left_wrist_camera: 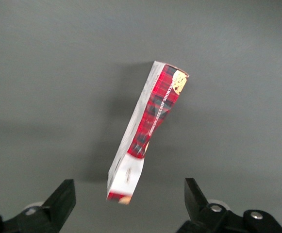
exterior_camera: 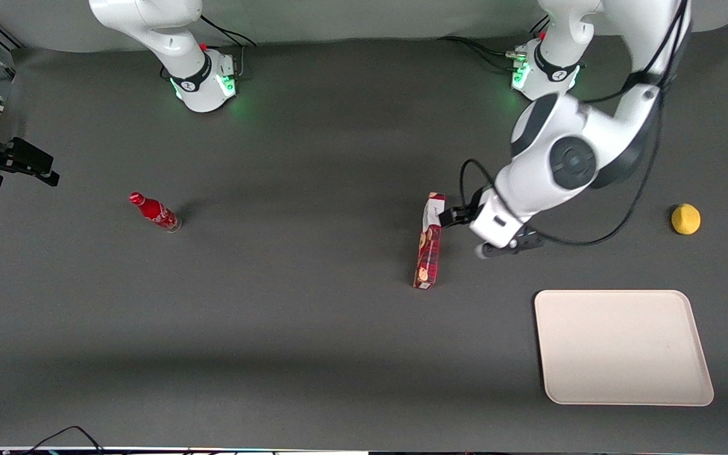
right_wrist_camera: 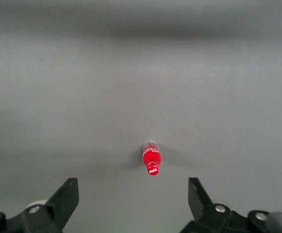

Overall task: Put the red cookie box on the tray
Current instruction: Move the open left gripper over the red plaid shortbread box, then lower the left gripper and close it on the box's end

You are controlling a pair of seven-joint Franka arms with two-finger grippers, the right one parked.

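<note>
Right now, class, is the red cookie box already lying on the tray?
No: the red cookie box lies on the dark table, apart from the bare tray, with the open pincer beside the box's label end.

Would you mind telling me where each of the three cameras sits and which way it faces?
Front view: high, facing the robots, looking down on the table; shows both arms, the gripper open beside the red cookie box, the tray, a lemon.
Left wrist view: on the working arm, looking down past its open fingers at the red cookie box.
Right wrist view: on the parked arm, looking down past its own fingers at the red soda bottle.
Shared: front and left wrist both show the box; front and right wrist the bottle.
</note>
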